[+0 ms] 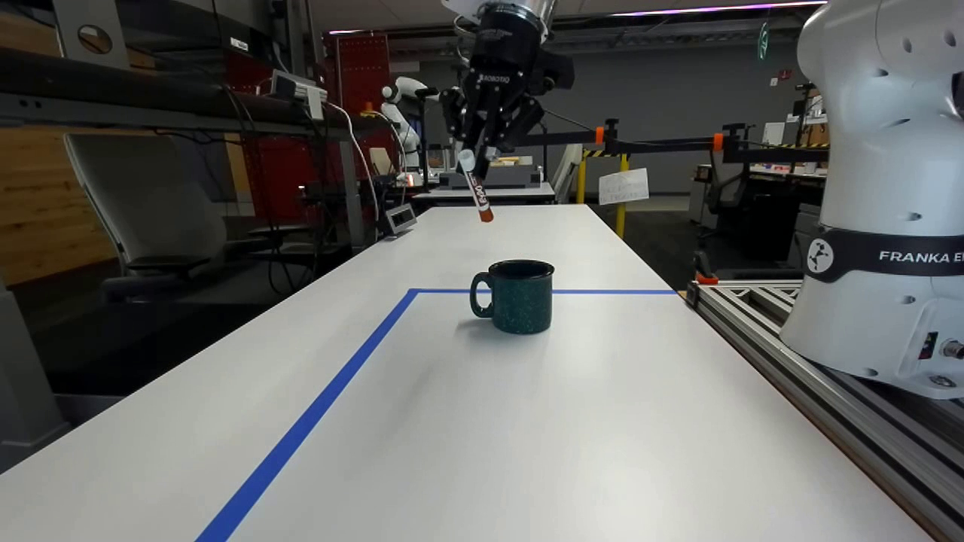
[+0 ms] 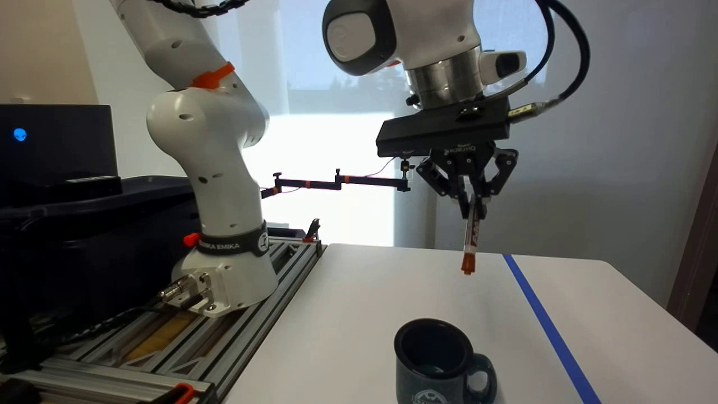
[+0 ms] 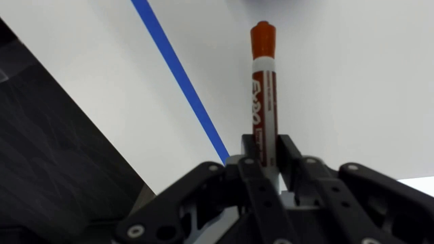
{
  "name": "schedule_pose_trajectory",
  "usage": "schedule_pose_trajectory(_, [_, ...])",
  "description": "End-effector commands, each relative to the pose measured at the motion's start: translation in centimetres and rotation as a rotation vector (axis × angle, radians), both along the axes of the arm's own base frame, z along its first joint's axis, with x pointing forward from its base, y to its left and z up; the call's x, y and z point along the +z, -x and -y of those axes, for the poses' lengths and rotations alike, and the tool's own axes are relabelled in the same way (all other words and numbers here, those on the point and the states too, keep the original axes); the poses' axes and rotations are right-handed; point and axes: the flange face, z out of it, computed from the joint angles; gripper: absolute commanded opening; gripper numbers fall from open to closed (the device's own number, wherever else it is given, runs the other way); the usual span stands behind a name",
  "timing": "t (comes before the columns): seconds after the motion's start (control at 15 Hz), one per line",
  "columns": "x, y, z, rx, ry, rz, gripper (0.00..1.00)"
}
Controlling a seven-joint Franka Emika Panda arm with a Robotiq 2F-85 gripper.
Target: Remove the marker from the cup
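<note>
My gripper (image 1: 482, 143) is shut on the marker (image 1: 478, 194), which has a white and red body and an orange-red cap. The marker hangs cap down, slightly tilted, and is apart from the cup. In an exterior view the gripper (image 2: 474, 206) holds the marker (image 2: 470, 238) in the air. In the wrist view the marker (image 3: 263, 95) is between the fingertips (image 3: 265, 144). The cup (image 1: 523, 302), a dark green mug, stands upright on the table; it also shows (image 2: 412, 381), with its dark inside visible from above. A dark patch at the wrist view's top edge is unclear.
Blue tape (image 1: 339, 384) runs over the white table (image 1: 640, 436); it also shows in the wrist view (image 3: 183, 81). The arm's base (image 2: 230, 275) stands on a metal rail frame beside the table. A small grey device (image 1: 401, 218) sits at the table's far edge.
</note>
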Motion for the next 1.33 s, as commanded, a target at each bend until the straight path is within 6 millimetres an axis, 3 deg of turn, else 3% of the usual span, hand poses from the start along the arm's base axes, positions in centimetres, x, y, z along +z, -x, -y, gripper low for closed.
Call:
schedule_pose_trajectory(0.0, [-0.5, -0.6, -2.8, 0.188, 0.020, 0.060, 0.05])
schedule_pose_trajectory(0.27, [-4.2, -1.2, -4.1, 0.375, 0.053, 0.046, 0.05])
schedule_pose_trajectory(0.8, [-12.7, -0.8, -3.9, 0.582, 0.180, 0.029, 0.05])
schedule_pose_trajectory(1.2, [-16.1, 0.2, -4.2, 0.717, 0.278, 0.040, 0.05])
schedule_pose_trajectory(1.27, [-15.3, -0.5, -5.1, 0.735, 0.290, 0.046, 0.05])
